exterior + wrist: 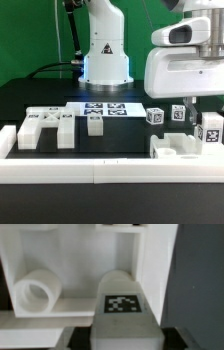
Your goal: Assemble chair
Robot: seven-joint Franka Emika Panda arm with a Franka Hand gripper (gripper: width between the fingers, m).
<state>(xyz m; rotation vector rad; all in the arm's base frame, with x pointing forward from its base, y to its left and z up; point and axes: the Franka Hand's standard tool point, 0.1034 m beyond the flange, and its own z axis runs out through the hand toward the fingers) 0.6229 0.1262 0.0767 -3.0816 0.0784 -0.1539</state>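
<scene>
Chair parts, matte white, blocky, square-tagged plastic

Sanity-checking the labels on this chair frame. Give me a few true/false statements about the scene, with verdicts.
1. A tagged bar sits between the fingers of the pincer. True.
2. The marker board lies right against the front rail. False: it lies farther back, just in front of the robot's base.
3. Two small cubes stand on the exterior view's right of the marker board. True.
4. The table is white. False: it is black; only the parts and the rail are white.
</scene>
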